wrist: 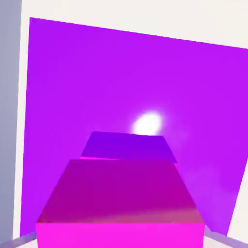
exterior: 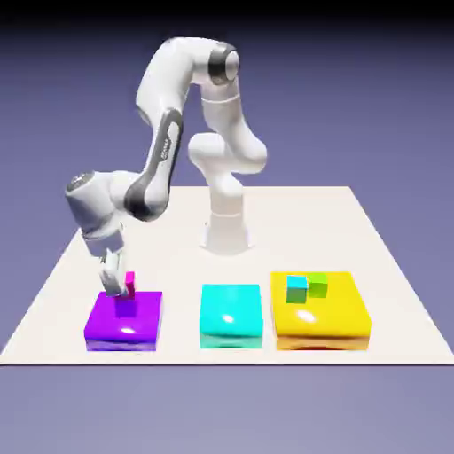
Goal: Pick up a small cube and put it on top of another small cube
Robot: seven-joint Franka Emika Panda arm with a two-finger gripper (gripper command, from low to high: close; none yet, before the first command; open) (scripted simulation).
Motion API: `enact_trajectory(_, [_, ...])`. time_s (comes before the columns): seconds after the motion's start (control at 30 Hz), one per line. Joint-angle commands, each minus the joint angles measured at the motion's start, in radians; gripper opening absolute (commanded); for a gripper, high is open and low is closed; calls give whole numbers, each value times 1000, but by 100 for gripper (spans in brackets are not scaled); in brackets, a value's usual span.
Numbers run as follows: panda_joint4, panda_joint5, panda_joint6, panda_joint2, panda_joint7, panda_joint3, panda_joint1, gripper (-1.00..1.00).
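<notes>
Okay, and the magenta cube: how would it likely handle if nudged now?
The magenta cube looks rigid, given its straight edges. Its glossy, plain faces might slip a little. Flat-sided, it would probably slide or tip off the purple cube rather than roll.

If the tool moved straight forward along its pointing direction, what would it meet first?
Probably the magenta cube, directly between its fingertips, though depth is unclear.

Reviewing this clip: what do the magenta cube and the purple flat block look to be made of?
Magenta cube: probably smooth plastic, judging by its even colour and crisp edges. Purple flat block: glossy, perhaps plastic too, with a bright highlight on top; lacquered wood isn't ruled out.
</notes>
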Motion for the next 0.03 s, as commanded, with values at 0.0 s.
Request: enact_trajectory(0.0, [16, -15, -44, -29, 11, -7, -1, 100])
